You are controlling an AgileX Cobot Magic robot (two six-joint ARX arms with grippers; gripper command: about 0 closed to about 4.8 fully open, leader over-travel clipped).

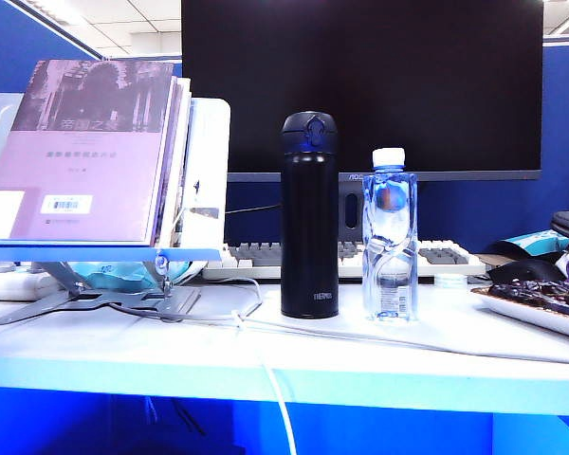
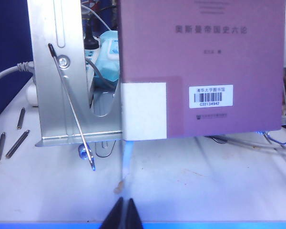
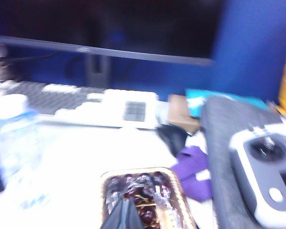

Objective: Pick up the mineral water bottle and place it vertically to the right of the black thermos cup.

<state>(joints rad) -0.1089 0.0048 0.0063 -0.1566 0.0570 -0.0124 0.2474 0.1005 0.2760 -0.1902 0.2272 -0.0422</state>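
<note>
Two grippers sit closed and empty: the left gripper (image 2: 124,214) low before a propped book (image 2: 200,67), the right gripper (image 3: 124,217) over a tray of dark fruit (image 3: 145,195). Between them, the mineral water bottle (image 1: 390,237) stands upright just right of the black thermos cup (image 1: 309,216); a careless sweep could topple either.

Exterior view: sharp, strong blue cast, ceiling panels overhead, pale glare across the worktop (image 1: 123,351). Left wrist view: clear, evenly lit. Right wrist view: heavily motion-blurred throughout; the monitor (image 3: 109,24) reads near black.
</note>
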